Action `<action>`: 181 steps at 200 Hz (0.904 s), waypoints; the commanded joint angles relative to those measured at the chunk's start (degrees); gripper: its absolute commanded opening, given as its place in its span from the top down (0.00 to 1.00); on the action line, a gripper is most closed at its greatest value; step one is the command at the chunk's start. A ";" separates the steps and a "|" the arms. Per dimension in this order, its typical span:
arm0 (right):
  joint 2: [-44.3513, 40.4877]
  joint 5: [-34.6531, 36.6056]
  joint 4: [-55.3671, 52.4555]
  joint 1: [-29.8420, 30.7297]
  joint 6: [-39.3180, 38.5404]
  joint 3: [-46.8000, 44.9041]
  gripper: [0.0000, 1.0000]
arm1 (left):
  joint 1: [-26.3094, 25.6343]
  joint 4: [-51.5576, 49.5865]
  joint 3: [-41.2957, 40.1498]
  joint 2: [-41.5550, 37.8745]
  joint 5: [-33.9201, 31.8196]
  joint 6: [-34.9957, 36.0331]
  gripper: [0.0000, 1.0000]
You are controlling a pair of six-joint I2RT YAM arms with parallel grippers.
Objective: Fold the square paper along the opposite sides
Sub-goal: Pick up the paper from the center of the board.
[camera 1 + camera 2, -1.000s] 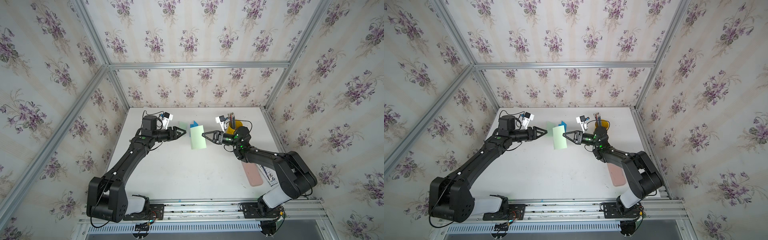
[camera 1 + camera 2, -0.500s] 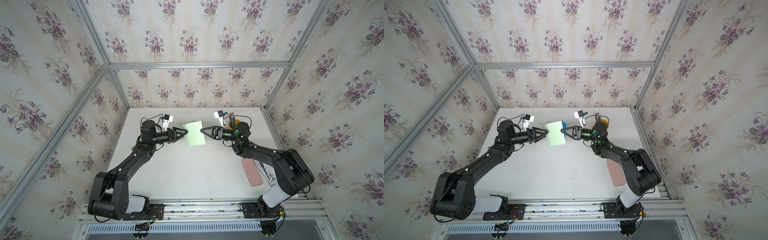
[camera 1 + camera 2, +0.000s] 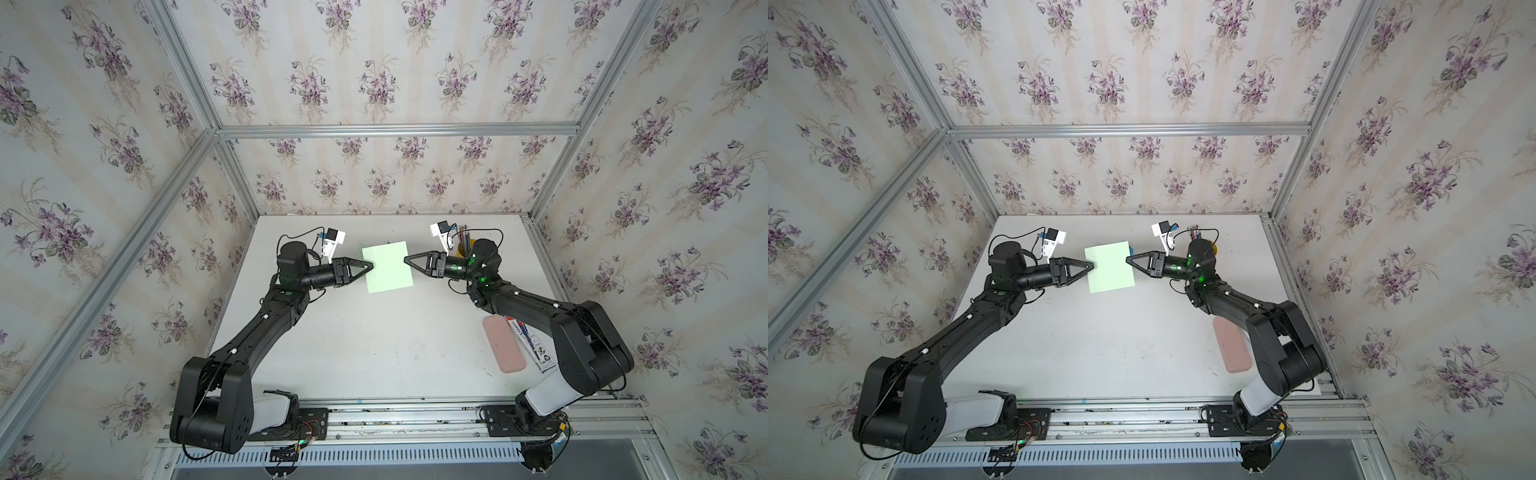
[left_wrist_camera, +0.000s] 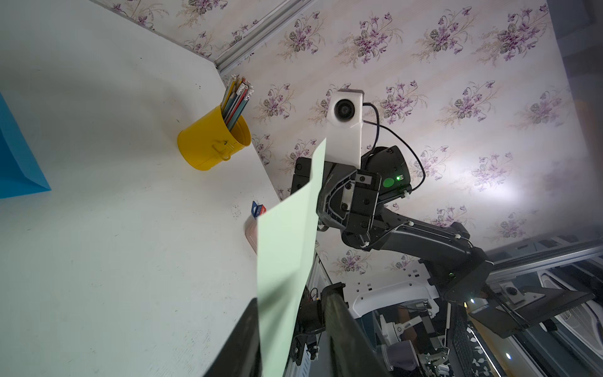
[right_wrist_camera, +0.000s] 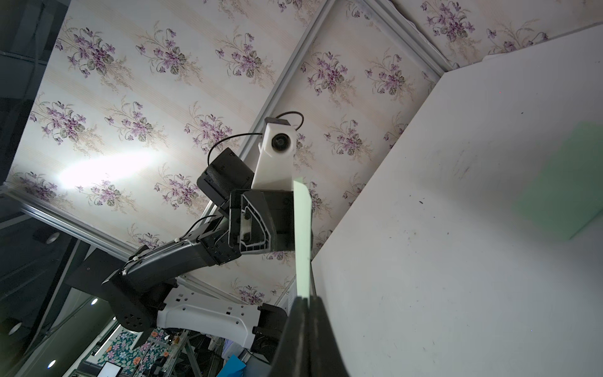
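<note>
Green square paper (image 3: 387,268) is up off the worktop (image 3: 374,353), near 12 o'clock from the worktop centre, strung between the two arms. It faces up and reads as a full unfolded square in both top views (image 3: 1109,268). Right jaws at the paper's 3 o'clock are clamped shut on that edge; the right wrist view shows the sheet (image 5: 301,235) edge-on, coming straight out from between the closed tips. Left jaws are at the paper's 9 o'clock. In the left wrist view the sheet (image 4: 284,244) runs in between them and lies against one finger (image 4: 243,339), with a narrow gap to the other, so they are not pinched yet. That view also shows a slight kink in the sheet near the far arm. A yellow pot of pencils (image 4: 212,143) stands at about 2 o'clock from the paper, behind the right wrist (image 3: 461,249). A blue sheet (image 4: 16,156) lies flat under or behind the held paper, with only a sliver showing in a top view (image 3: 1130,250). Another green sheet (image 5: 561,182) lies on the worktop, blurred. A pink case (image 3: 503,345) sits at 4 o'clock from the worktop centre, and a flat printed pack (image 3: 536,351) touches its 3 o'clock side, partly under the right arm. The pack carries blue and red print, too small to read. No brand or label is legible on the arms or the pot.
</note>
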 commanded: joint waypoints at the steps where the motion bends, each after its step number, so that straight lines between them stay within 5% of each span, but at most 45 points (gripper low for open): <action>1: -0.43 0.49 -0.85 -0.03 -1.48 0.36 1.00 | 0.01 -1.73 -0.06 -0.65 -0.08 2.63 0.70; 51: -0.61 0.47 -1.38 -0.03 -1.92 0.23 1.00 | -0.08 -5.85 0.50 -1.36 -1.48 5.22 1.00; 93: -1.54 0.50 -4.74 -0.22 -4.55 0.45 1.00 | -0.08 -17.34 3.73 -3.38 -5.20 12.48 1.00; 110: -2.35 2.43 -10.38 -1.17 -8.97 0.10 0.81 | -0.16 -25.64 7.37 -4.72 -5.81 17.92 1.00; 137: -1.58 8.29 -20.34 -1.90 -16.40 0.42 0.71 | -0.81 -35.27 13.21 -7.38 -5.72 24.36 1.00; 181: 5.47 7.70 -13.92 -0.33 -11.60 1.53 0.71 | -4.02 -29.55 16.68 -9.23 -3.29 19.88 1.00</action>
